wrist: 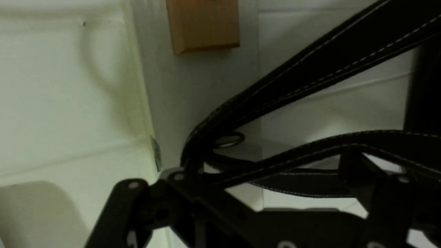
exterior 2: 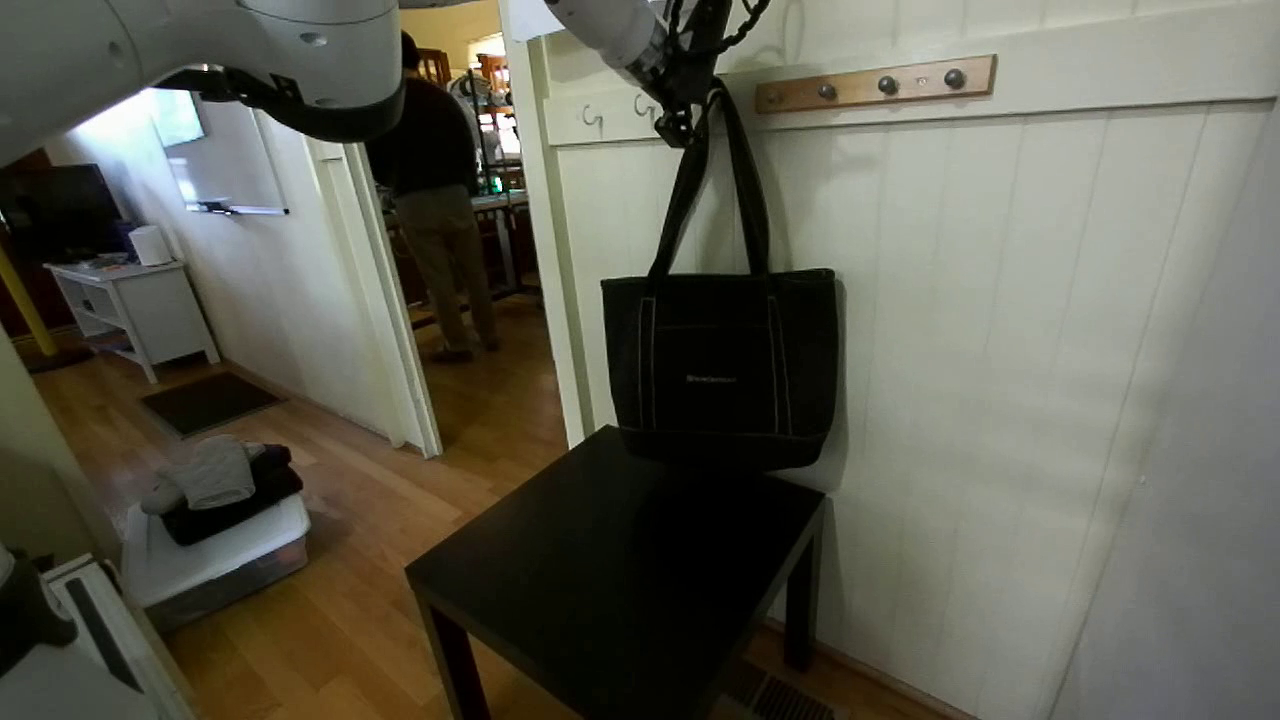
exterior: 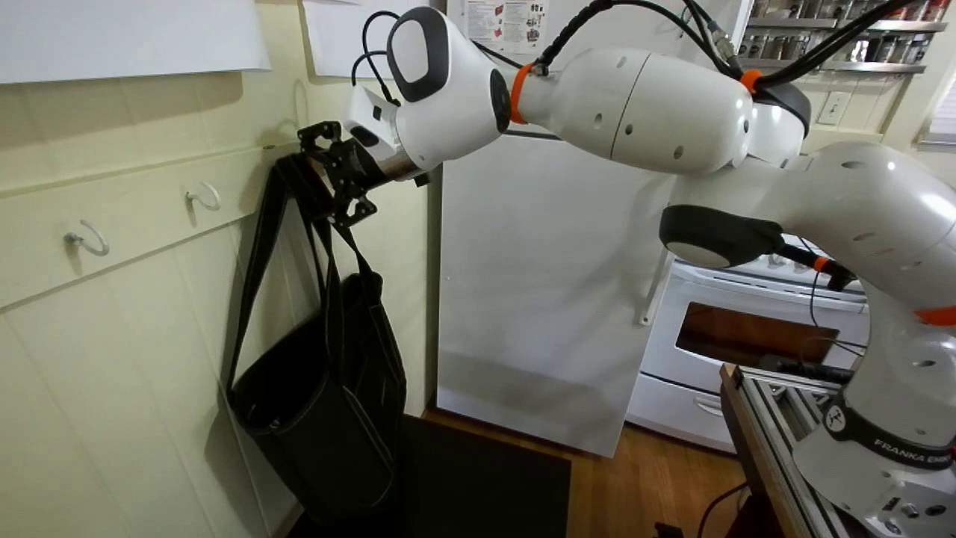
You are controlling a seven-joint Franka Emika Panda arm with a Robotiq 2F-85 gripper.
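**White panelled wall [exterior 2: 950, 300], with a white jointed robot arm [exterior: 642, 104] extended to a black fabric tote bag [exterior 2: 720, 370] hanging there**

The arm ends close to the wall, so pressing further could jam a fingertip there.

A black rectangular table [exterior 2: 560, 570] stands below. The bag's base is at the table's wall-side edge, spanning nearly corner to corner; whether it touches the surface is hard to tell. If the bag drops or swings, it could catch on that edge.

A long, white painted board [exterior: 149, 209] crosses the wall. The bag hangs near its upper edge, just beside a light-brown wooden peg strip [exterior 2: 857, 90], whose near end could block a sideways shift.

The black two-fingered gripper [exterior: 323, 179] has its fingers spread wide, holding nothing that shows. In the wrist view, black straps with pale stitching [wrist: 324, 70] cross the gap between them; contact is unclear. Because the straps fan apart, closing could pinch one alone and leave the bag lopsided.

A small dark ring [wrist: 241, 137], perhaps a hook's end, shows under the straps and could snag them.
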